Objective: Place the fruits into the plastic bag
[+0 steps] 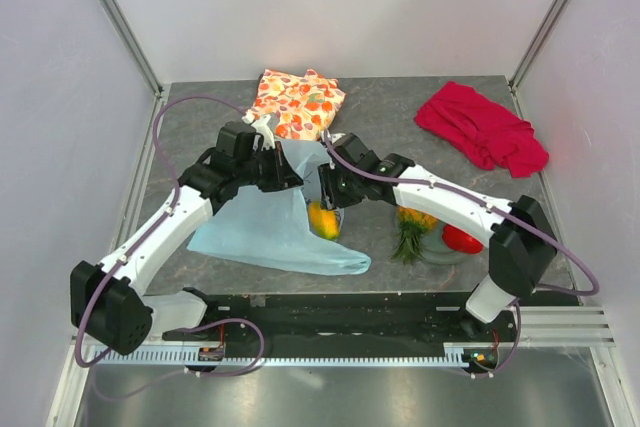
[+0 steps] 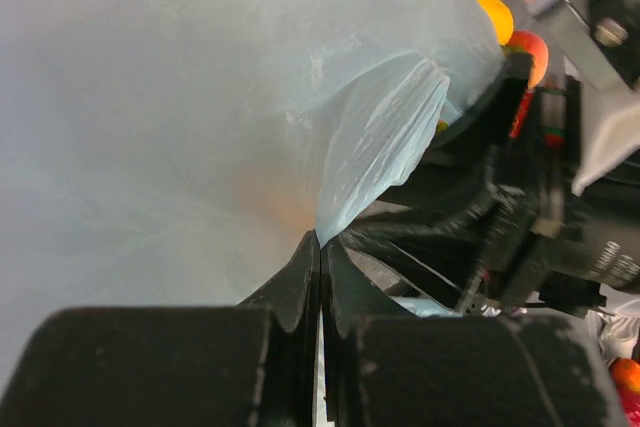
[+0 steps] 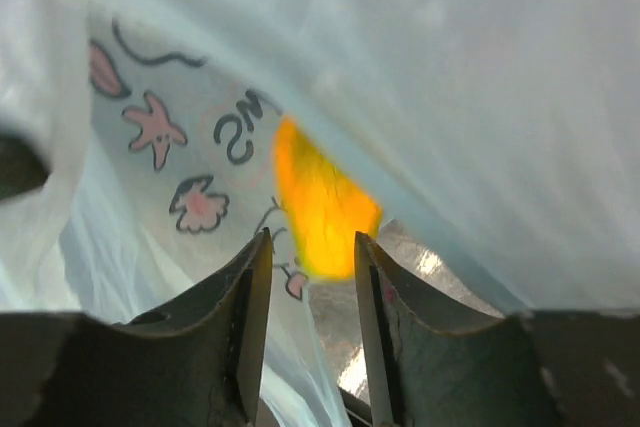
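R claw [image 3: 310,282] stood narrow-open: jaws a little apart w/ nothing betw. them. A yellow mango [image 3: 322,202] lay just ahead of its tips, on the claw's centre line, long axis running roughly away from the claw & leaning slightly to its left. Mango looked to sit in the mouth of the plastic bag [image 2: 180,97], w/ film above it & to both sides. It seemed clear of the pads, but I couldn't be sure.

L claw [image 2: 320,282] was clamped on a fold of bag film that rose straight ahead of it, prob. holding the mouth up. So the R arm was the nearer & freer one, since the L was tied up w/ the bag.

Coming move, I'd judge, turns on that line: back straight out along it so the mango stays put. Pineapple [image 1: 408,234] & red pepper piece [image 1: 462,239] sat at the plate [image 1: 437,255], behind R claw, beside its own forearm.

Views:
- R wrist gave the jaw gap & mango, but none of the remaining fruit.
- Top view gave the remaining fruit & both claws meeting at the bag mouth, but jaws were too small to read.
- L wrist alone showed the pinch, plus bits of yellow & orange fruit beyond the R arm; I couldn't tell which pieces.
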Controlling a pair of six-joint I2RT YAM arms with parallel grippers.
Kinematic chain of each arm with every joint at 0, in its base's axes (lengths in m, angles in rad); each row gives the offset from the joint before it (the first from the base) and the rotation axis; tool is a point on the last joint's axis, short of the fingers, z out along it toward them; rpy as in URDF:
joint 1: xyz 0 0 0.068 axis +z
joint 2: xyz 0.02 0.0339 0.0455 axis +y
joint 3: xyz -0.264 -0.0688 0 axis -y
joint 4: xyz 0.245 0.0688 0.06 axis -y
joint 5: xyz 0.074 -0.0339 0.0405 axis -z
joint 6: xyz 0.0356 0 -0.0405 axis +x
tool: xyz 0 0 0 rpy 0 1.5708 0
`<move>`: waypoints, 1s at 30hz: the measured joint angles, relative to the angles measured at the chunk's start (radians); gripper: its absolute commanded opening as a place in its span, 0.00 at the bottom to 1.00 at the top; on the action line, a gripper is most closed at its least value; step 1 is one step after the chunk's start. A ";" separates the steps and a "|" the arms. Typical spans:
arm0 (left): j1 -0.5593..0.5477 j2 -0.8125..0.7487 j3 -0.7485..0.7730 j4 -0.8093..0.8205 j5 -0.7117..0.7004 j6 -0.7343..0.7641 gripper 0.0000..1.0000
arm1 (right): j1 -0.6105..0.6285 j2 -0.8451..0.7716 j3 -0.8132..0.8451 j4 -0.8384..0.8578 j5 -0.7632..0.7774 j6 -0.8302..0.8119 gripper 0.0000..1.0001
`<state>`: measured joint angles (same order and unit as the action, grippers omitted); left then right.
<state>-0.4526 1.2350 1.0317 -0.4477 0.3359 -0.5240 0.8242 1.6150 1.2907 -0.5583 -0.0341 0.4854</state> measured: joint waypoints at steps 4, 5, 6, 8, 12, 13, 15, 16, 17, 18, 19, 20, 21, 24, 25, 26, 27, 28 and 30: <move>0.000 -0.006 -0.003 0.002 0.007 -0.007 0.02 | -0.012 0.055 0.040 0.002 0.016 0.029 0.14; 0.000 -0.008 -0.005 0.002 0.007 -0.009 0.02 | -0.015 0.068 0.050 0.005 0.017 0.035 0.14; 0.000 -0.008 -0.007 0.003 0.008 -0.011 0.02 | -0.018 0.079 0.058 0.008 0.017 0.043 0.15; 0.000 -0.009 -0.013 0.008 0.010 -0.015 0.02 | -0.023 0.095 0.067 0.017 0.013 0.057 0.15; 0.000 -0.009 -0.024 0.011 0.011 -0.020 0.01 | -0.023 0.109 0.071 0.024 0.010 0.072 0.19; 0.000 -0.009 -0.026 0.010 0.011 -0.021 0.02 | -0.023 0.109 0.071 0.023 0.010 0.073 0.20; 0.000 -0.009 -0.031 0.013 0.011 -0.023 0.02 | -0.023 0.108 0.071 0.025 0.012 0.076 0.23; 0.000 -0.009 -0.032 0.014 0.011 -0.023 0.01 | -0.023 0.108 0.071 0.025 0.013 0.076 0.24; 0.000 -0.009 -0.035 0.015 0.011 -0.023 0.02 | -0.023 0.107 0.071 0.024 0.013 0.074 0.26; 0.000 -0.009 -0.037 0.016 0.011 -0.024 0.02 | -0.023 0.106 0.071 0.024 0.013 0.075 0.29; 0.000 -0.009 -0.039 0.016 0.011 -0.024 0.02 | -0.023 0.101 0.071 0.024 0.013 0.072 0.32; 0.002 -0.008 -0.040 0.017 0.011 -0.025 0.02 | -0.023 0.095 0.071 0.024 0.013 0.070 0.34; 0.002 -0.008 -0.040 0.017 0.011 -0.026 0.02 | -0.023 0.087 0.071 0.024 0.013 0.068 0.40; 0.008 -0.008 -0.042 0.018 0.010 -0.026 0.02 | -0.023 0.045 0.061 0.027 0.011 0.055 0.53; 0.011 -0.008 -0.044 0.018 0.010 -0.026 0.01 | -0.023 0.021 0.053 0.027 0.010 0.049 0.56; 0.014 -0.007 -0.045 0.019 0.010 -0.026 0.02 | -0.023 -0.007 0.041 0.029 0.009 0.042 0.60; 0.017 -0.007 -0.047 0.019 0.009 -0.026 0.01 | -0.023 -0.039 0.029 0.028 0.008 0.035 0.62; 0.022 -0.007 -0.050 0.021 0.008 -0.026 0.02 | -0.023 -0.067 0.017 0.029 0.008 0.032 0.64; 0.032 -0.006 -0.055 0.025 0.007 -0.026 0.01 | -0.023 -0.138 -0.009 0.022 0.010 0.023 0.68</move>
<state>-0.4202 1.2289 0.9764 -0.4225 0.3431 -0.5503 0.8013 1.4765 1.2816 -0.5362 -0.0246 0.5087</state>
